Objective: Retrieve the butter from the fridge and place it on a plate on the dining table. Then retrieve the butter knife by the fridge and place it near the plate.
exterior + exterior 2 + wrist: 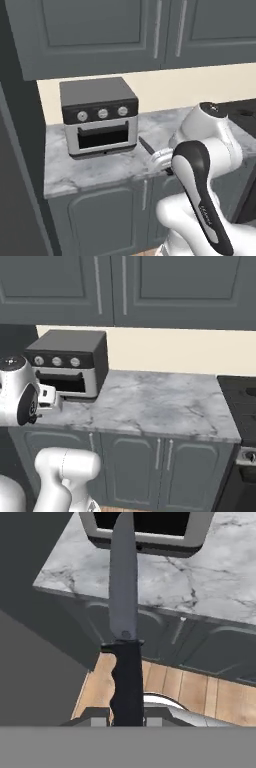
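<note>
Marble counter (95, 165) bears a toaster oven (99, 116) (jaws clenched on butter knife (124, 632)).

The robot arm (200, 180) is built of glossy white rounded shells, with a long black glossy panel running down one link that carries small pale lettering, too small to read. A round white joint cap has a dark disc on top. Another dark circular joint face shows in the right base view.
</note>
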{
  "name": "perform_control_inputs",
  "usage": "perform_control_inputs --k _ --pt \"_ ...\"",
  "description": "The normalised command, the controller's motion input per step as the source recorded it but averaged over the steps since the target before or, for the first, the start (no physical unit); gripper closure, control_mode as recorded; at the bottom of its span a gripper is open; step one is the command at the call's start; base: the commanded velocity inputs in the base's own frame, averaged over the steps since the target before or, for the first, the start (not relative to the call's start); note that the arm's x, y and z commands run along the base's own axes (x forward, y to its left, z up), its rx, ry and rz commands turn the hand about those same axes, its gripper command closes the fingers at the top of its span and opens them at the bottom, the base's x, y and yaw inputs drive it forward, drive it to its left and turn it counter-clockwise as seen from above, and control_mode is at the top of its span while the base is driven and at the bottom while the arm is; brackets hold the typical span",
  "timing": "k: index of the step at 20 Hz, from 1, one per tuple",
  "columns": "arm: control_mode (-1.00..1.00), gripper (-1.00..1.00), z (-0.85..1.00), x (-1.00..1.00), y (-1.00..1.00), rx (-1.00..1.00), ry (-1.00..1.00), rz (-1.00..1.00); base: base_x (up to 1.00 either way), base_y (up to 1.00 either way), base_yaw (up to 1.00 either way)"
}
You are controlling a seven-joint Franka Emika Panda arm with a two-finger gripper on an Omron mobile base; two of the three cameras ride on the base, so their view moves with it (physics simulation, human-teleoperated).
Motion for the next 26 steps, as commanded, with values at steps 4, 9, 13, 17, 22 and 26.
perform_control_inputs --k 4,9,13,17,22,26 --pt "1.0 1.0 0.0 0.0 0.0 0.0 0.0 0.0 -0.14 -0.5 -0.67" --pt "1.0 1.0 0.0 0.0 0.0 0.0 0.0 0.0 -0.01 -0.52 -0.7" --pt "1.0 1.0 0.0 0.0 0.0 0.0 0.0 0.0 0.0 -0.67 -0.7" --pt "1.0 1.0 0.0 0.0 0.0 0.0 0.0 0.0 0.0 -0.77 -0.68" --pt "1.0 1.0 0.0 0.0 0.0 0.0 0.0 0.0 0.01 -0.75 -0.69" --pt "1.0 1.0 0.0 0.0 0.0 0.0 0.0 0.0 0.14 -0.61 -0.68"
